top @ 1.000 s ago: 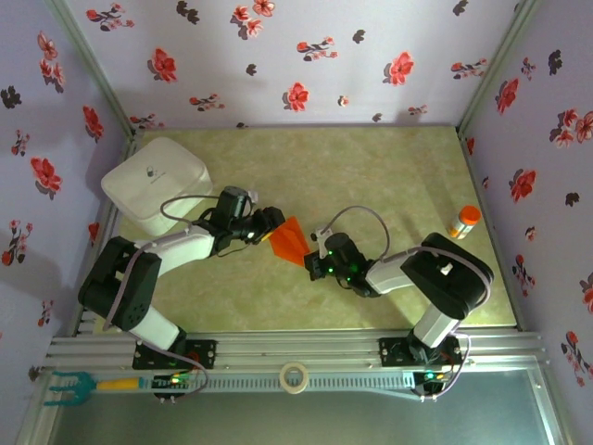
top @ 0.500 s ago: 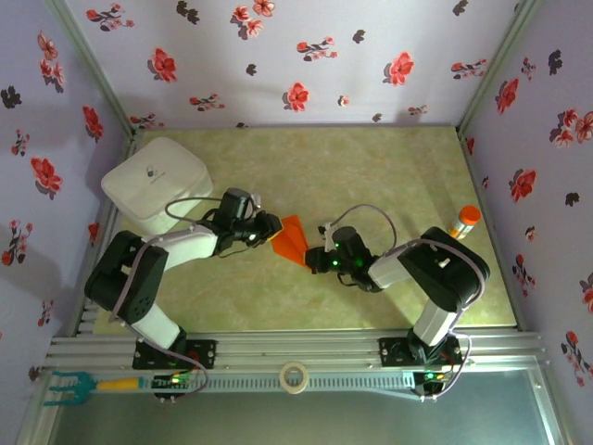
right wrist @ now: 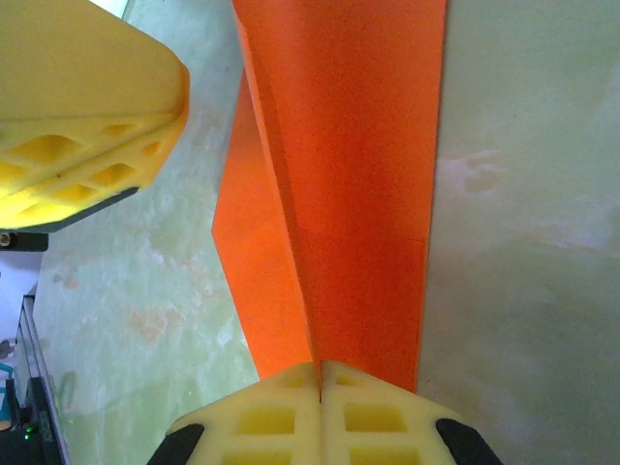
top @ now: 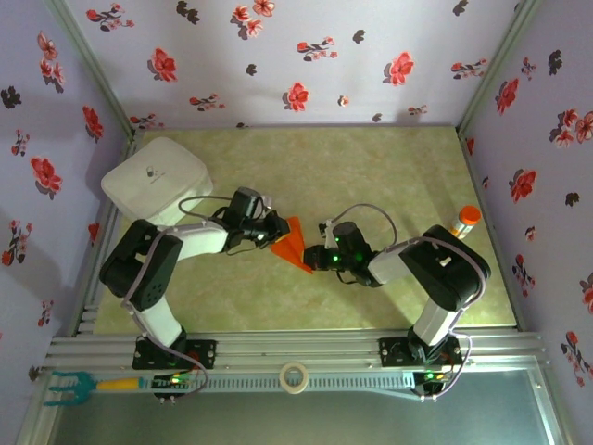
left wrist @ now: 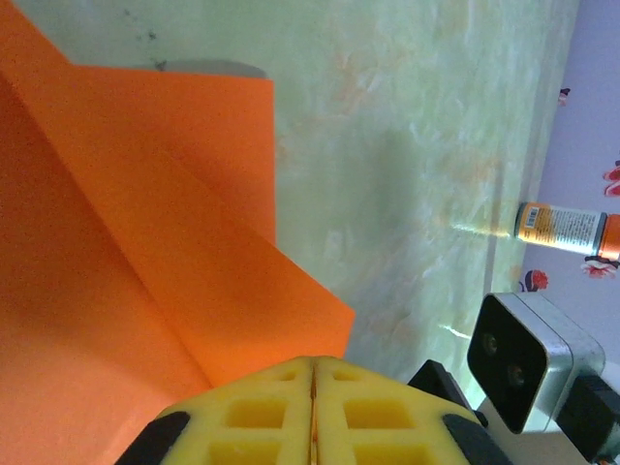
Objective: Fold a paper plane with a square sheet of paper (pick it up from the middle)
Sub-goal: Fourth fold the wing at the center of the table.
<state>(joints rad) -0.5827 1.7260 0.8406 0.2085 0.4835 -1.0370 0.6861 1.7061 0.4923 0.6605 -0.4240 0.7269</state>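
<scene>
Since a second ago, your left gripper (top: pixel 275 232) has moved in against the paper and clamped down from wide open, while your right arm has stayed almost in place with its grip unchanged.

On the left wrist view, the left gripper (left wrist: pixel 312 373) has its yellow pads (left wrist: pixel 247 412) pressed flat together, with a thin orange line in the seam and the orange paper (left wrist: pixel 145 242) running in under them, so it looks clenched on the paper's edge. On the right wrist view, the right gripper (right wrist: pixel 320 373) is likewise pinched tight, its pads (right wrist: pixel 257 421) meeting on the near end of the orange paper (right wrist: pixel 349 145), right where a long crease runs into the seam. The left gripper (right wrist: pixel 87 97) shows there too, at the upper left, just beside the paper's folded side.

From above, the orange paper (top: pixel 293 243) is a creased wedge held between the two grippers, near the middle of the table (top: pixel 371 167), with the right gripper (top: pixel 313 260) on its lower right end. Layered flaps are visible on both wrist views.

Farther out, a small orange-capped bottle (top: pixel 463 222) stands near the table's right edge; on the left wrist view the bottle (left wrist: pixel 567 228) appears beyond the right arm's camera (left wrist: pixel 523 349). A white box (top: pixel 153 181) sits at the back left corner. On the rail in front of the arm bases lie a roll of tape (top: pixel 295 377) and a teal-and-yellow tool (top: pixel 79 383).
</scene>
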